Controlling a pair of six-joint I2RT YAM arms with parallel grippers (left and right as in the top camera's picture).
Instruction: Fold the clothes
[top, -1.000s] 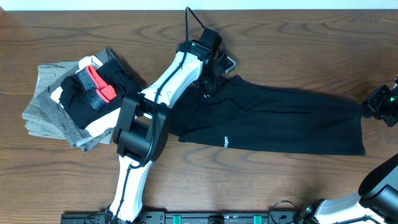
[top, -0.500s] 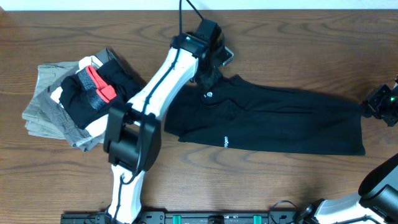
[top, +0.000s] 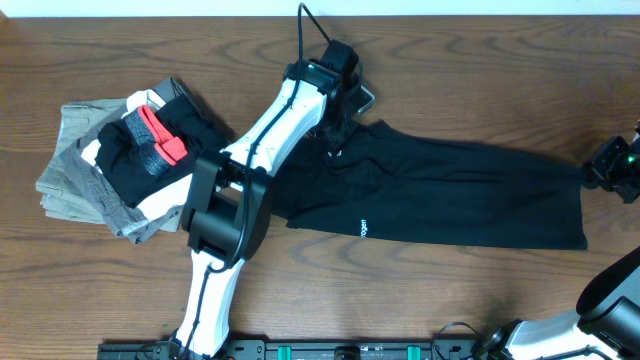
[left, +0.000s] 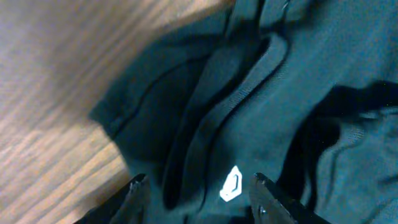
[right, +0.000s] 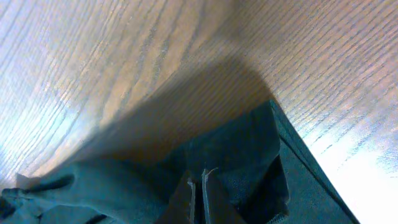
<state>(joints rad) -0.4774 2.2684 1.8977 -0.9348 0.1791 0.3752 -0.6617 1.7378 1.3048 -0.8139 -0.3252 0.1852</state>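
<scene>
Left end effector (left: 199, 198) hangs over the collar end of the shirt (top: 450, 195) with its jaws apart and nothing held. Its two fingers (left: 135, 190) stand either side of the small white label (left: 231, 185), which lies on the fabric beneath the gap. Whether the fingertips touch the cloth cannot be told. Around the label the collar band runs in a curved ridge, and the fabric is bunched into soft folds. The bare tabletop (top: 450, 80) begins just beyond the shirt's edge.

Right end effector (right: 199, 183) is closed on the other end of the shirt, at the right edge of the tabletop. A small tuck of black fabric is pinched between its fingers, and the cloth there is drawn up into a peak.

Between the two, the shirt lies as a long black band, running from near the middle of the table towards the right edge. It is mostly flat, with a few creases. A small white logo (top: 364, 227) shows near its near side.

Towards the left edge sits a pile (top: 75, 180) of folded gray and white garments, well apart from the shirt. A smaller black piece (top: 125, 165) with a red patch lies on top.
</scene>
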